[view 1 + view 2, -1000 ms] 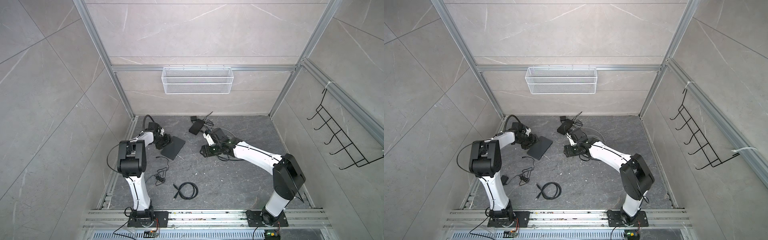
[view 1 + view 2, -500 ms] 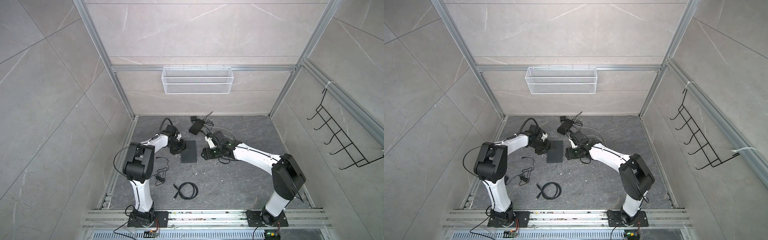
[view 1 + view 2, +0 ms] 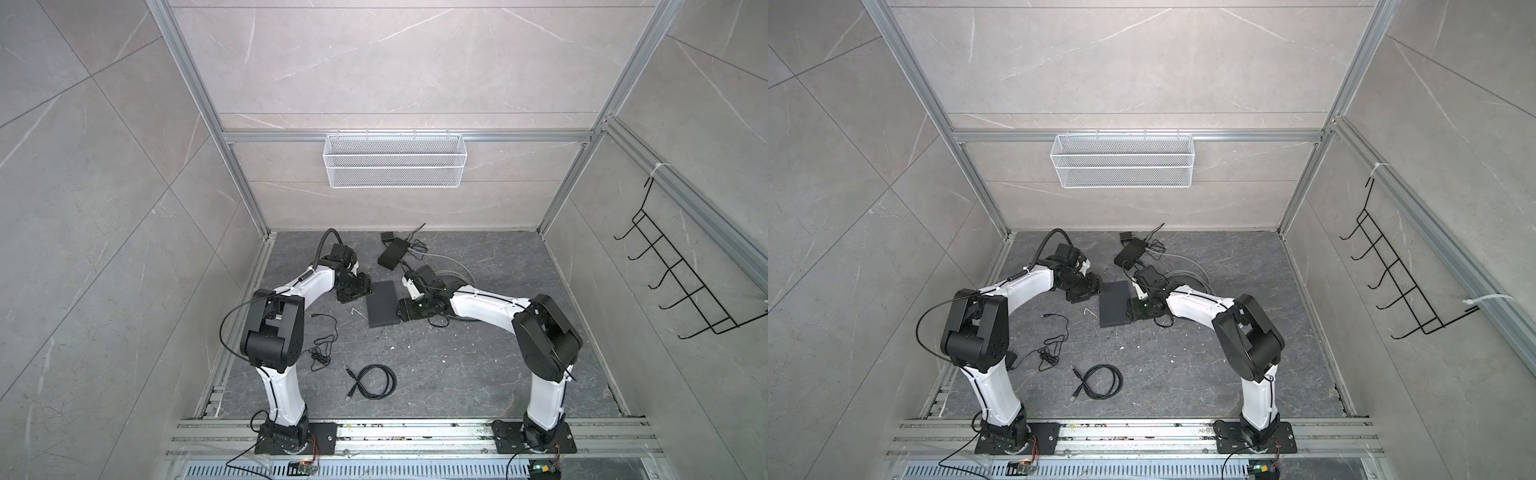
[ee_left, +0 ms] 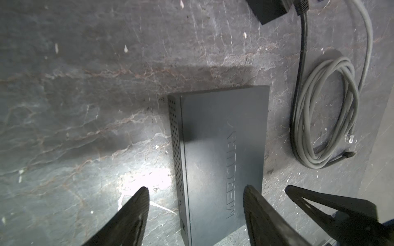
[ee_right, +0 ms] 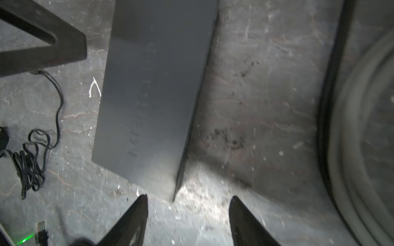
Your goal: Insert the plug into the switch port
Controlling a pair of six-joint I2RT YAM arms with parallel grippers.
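The switch (image 3: 383, 304) (image 3: 1114, 304) is a flat dark grey box lying on the floor between both arms. Its ports do not show. My left gripper (image 3: 360, 291) (image 4: 195, 191) is open over one short end of the switch (image 4: 221, 153), one finger beside it and one above its top edge. My right gripper (image 3: 402, 309) (image 5: 188, 198) is open and empty, just off a corner of the switch (image 5: 153, 95). The clear plug (image 4: 349, 139) ends a coiled grey cable (image 4: 324, 115) (image 3: 453, 274) lying on the floor behind the right arm.
A smaller black box (image 3: 392, 254) (image 3: 1129, 253) with cables in it lies near the back wall. A thin black lead (image 3: 320, 353) is tangled at the left. A coiled black cable (image 3: 376, 382) lies in front. A wire basket (image 3: 395, 160) hangs on the back wall.
The left gripper swept right, and the switch slid toward the middle and turned until it lay lengthwise. The right gripper shifted slightly to the switch's right side.
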